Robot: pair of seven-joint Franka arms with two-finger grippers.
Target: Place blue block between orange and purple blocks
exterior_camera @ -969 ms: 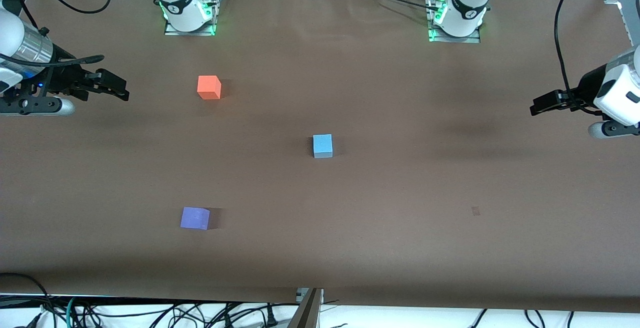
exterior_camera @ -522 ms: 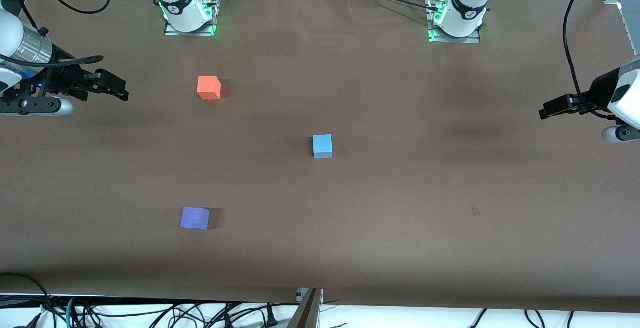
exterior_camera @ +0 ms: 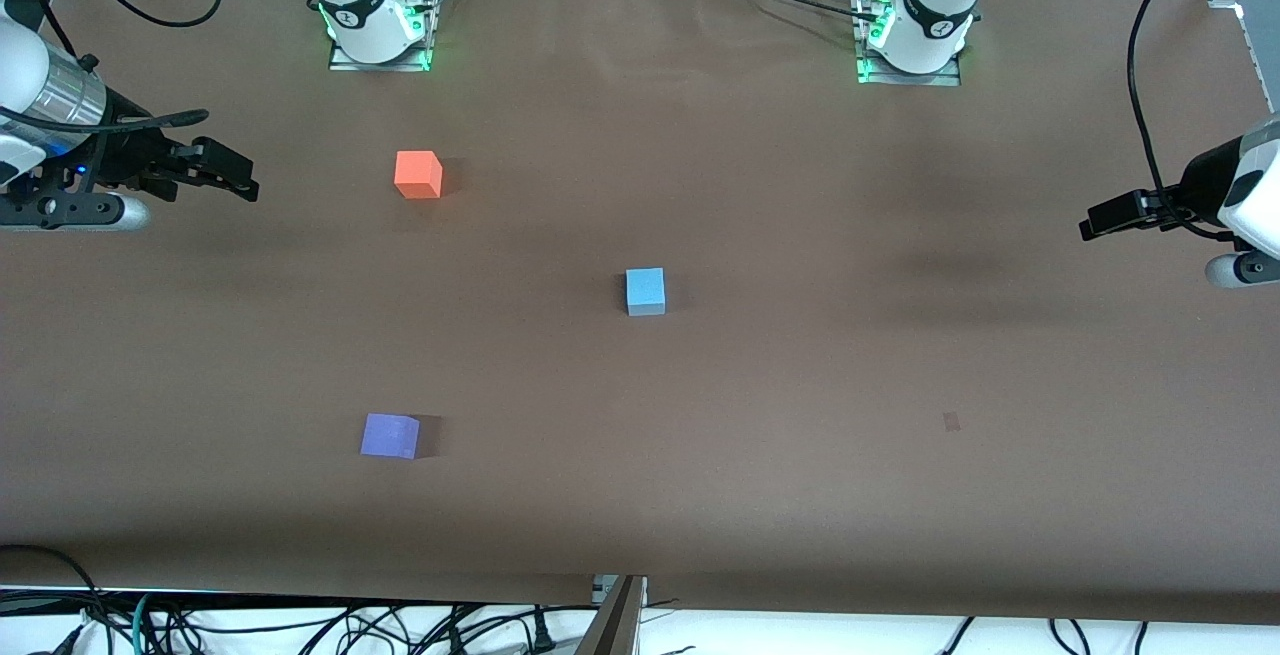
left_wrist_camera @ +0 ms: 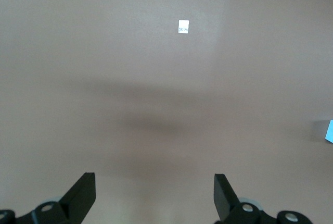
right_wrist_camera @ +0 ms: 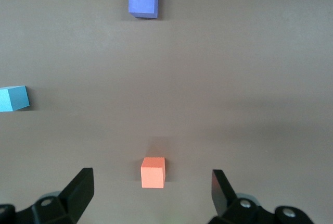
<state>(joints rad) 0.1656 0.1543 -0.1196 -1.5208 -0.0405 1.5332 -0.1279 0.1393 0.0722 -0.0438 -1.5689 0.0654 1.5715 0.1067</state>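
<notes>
Nearest the front camera, toward the right arm's end of the brown paper-covered table (exterior_camera: 800, 495), sits the small violet-purple matte cube (exterior_camera: 390, 435). Farther back, near the middle of the table, rests the small light sky-blue matte cube (exterior_camera: 645, 291), flat on the surface and touched by nothing. Farther still, in line with the purple one, stands the small bright orange matte cube (exterior_camera: 418, 174). The gap between orange and purple lies bare, and the blue cube is well apart from it, offset toward the left arm's end.

The right end effector (exterior_camera: 225, 173) hangs above the table at its own end, fingers spread wide and holding nothing; its wrist camera looks down on all three cubes (the orange one between its fingertips in that view). The left end effector (exterior_camera: 1110, 213) hovers over the table's edge at the left arm's end, also spread and empty; its wrist view catches only a sliver of blue at the frame's edge, plus a small pale sticker (left_wrist_camera: 183, 26) on the paper.

As I judge it, the task is at its start: no reach for the blue cube has begun. The next move calls for one arm to travel over the blue cube, square its fingers to two flat faces, descend and close, then carry it to the midpoint of the orange–purple line.
</notes>
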